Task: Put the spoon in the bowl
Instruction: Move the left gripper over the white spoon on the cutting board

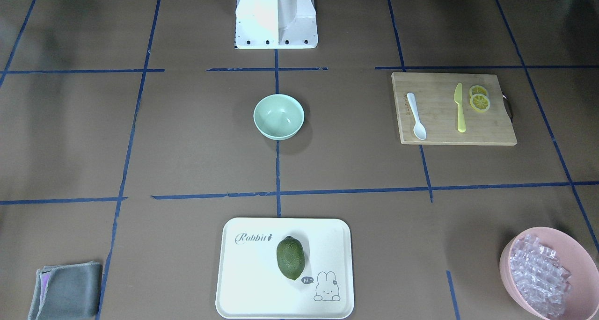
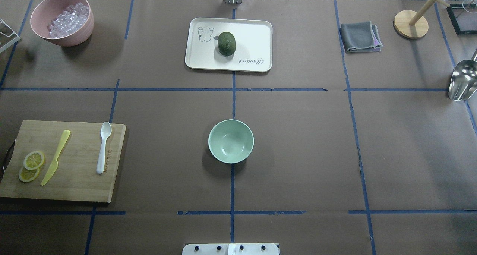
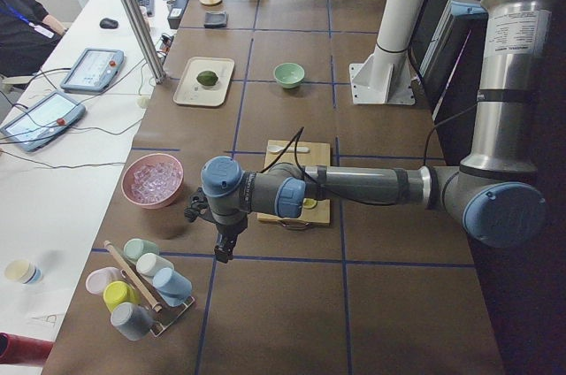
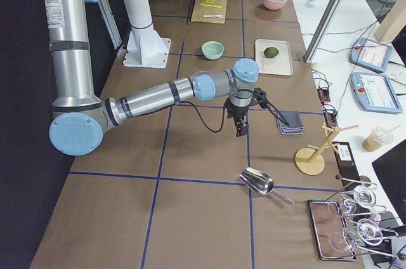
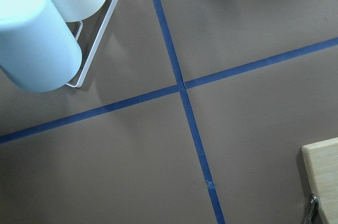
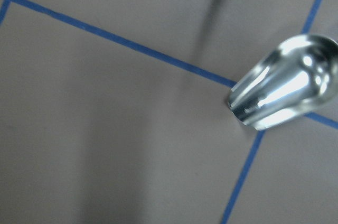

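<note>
The white spoon (image 1: 416, 116) lies flat on the wooden cutting board (image 1: 444, 134), left of a yellow knife (image 1: 460, 107); it also shows in the overhead view (image 2: 103, 147). The mint-green bowl (image 1: 278, 116) stands empty at the table's middle, also in the overhead view (image 2: 230, 141). My left gripper (image 3: 221, 251) hangs beyond the board's outer end, near a cup rack, far from the spoon. My right gripper (image 4: 242, 131) hangs over bare table near a grey cloth, far from the bowl. I cannot tell whether either gripper is open or shut.
Lemon slices (image 1: 479, 100) lie beside the knife. A pink bowl (image 2: 61, 38) of clear cubes stands at the far left corner. A white tray (image 2: 257, 35) holds a green fruit (image 2: 227, 43). There are also a grey cloth (image 2: 359, 37), a metal scoop (image 2: 462, 79) and a cup rack (image 3: 137, 291).
</note>
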